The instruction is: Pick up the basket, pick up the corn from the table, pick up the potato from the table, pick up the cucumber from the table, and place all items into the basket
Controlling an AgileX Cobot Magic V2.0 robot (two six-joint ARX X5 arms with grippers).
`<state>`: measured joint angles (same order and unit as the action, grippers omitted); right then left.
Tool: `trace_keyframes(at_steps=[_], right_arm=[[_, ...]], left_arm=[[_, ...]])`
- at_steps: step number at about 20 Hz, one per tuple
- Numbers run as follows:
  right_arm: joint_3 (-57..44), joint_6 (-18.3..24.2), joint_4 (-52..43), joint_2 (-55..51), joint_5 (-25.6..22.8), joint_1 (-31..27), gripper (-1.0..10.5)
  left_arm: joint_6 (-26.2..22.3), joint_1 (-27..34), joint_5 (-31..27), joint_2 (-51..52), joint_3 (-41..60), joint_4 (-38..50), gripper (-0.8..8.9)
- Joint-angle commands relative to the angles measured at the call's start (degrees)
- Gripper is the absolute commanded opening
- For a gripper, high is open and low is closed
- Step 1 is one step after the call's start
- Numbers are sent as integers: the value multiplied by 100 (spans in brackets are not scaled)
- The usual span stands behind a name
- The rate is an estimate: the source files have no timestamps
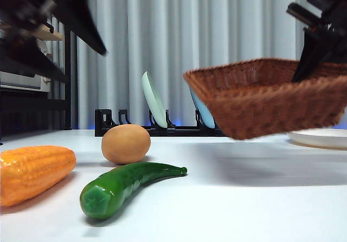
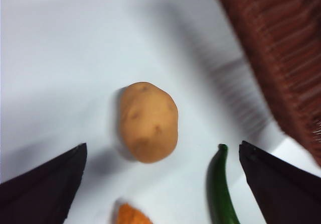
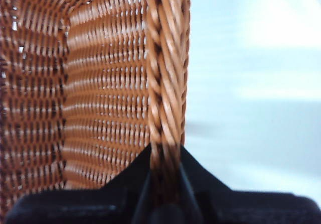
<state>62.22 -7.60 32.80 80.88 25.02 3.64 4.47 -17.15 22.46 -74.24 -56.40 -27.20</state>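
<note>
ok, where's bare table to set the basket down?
Bare table lies beneath the lifted basket, bordered by the cucumber and a white plate. Crowded where corn, potato and cucumber cluster under the open left gripper.

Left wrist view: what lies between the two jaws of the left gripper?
The potato lies on the table, with the cucumber tip beside it.

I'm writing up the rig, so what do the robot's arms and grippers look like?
Both are black. The left gripper has two flat, wedge-shaped matte jaws tapering to points. The right gripper has similar black jaws on a blocky dark body. No markings are discernible, but a thin black cable shows at the right gripper.
</note>
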Motion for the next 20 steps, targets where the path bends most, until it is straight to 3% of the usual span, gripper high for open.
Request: trace_keyframes(at_steps=[1, 4, 11, 15, 16, 17, 18, 20], right_arm=[[146, -44, 31, -44, 74, -26, -17], [216, -42, 74, -74, 136, -74, -17], [221, -24, 70, -74, 354, -221, -17], [225, -24, 68, -74, 354, -337, -17], [225, -26, 70, -74, 358, -356, -17], [225, -26, 70, -74, 354, -369, -17], [225, -28, 70, -74, 356, -369, -17], [225, -35, 72, -74, 358, -367, -17]], left_arm=[[-452, -308, -278, -619, -411, -50, 512], [-957, -627, -1036, -1434, -1008, -439, 512], [-1154, -901, -1080, -2726, -1309, -223, 513], [-1182, -986, -1169, -2900, -1309, -15, 478], [-1207, -1005, -1207, -2900, -1309, 57, 329], [-1283, -1005, -1191, -2900, -1309, 63, 112], [-1381, -1005, -1187, -2900, -1309, 39, -25], [-1377, -1012, -1187, -2898, -1309, 17, -7]])
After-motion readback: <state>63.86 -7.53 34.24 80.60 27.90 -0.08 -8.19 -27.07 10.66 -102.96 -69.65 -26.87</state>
